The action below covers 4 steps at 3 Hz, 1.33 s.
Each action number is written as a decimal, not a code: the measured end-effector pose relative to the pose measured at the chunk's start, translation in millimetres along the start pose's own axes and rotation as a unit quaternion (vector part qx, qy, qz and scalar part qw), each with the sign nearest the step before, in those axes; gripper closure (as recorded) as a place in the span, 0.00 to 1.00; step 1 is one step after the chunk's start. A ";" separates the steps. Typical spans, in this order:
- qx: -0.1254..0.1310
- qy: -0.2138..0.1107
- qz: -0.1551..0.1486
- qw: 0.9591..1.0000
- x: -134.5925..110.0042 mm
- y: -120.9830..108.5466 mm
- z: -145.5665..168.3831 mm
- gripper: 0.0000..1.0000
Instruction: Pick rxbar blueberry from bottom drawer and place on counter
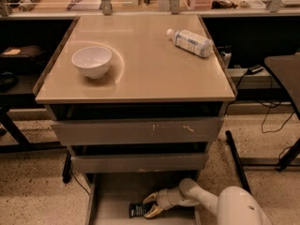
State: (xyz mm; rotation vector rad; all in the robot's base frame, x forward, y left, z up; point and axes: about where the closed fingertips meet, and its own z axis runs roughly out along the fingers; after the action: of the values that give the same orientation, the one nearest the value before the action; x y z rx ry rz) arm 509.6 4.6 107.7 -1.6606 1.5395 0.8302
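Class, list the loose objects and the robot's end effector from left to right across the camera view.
White bowl → rxbar blueberry in the bottom drawer → end effector at the bar's right end → clear bottle lying on the counter.

Arm (236, 210): white, enters from the lower right corner and reaches left, held low and near level. Wrist (187, 191): rounded joint, bent toward the left. Gripper (149, 206): low down inside the drawer (115, 196), pointing left. Fingers (150, 198): tan, curved, one above the other, spread apart with a visible gap between the tips.
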 end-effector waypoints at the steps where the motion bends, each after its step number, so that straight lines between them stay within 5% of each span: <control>1: 0.000 0.000 0.000 1.000 0.0 0.0 0.0 0.37; 2: -0.001 0.001 0.003 1.000 0.7 0.1 0.3 0.28; 4: 0.002 0.000 0.010 1.000 3.8 -1.7 -1.2 0.71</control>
State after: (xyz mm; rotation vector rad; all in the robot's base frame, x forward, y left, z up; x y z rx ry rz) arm 511.6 1.6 105.3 -1.6460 1.5591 0.8362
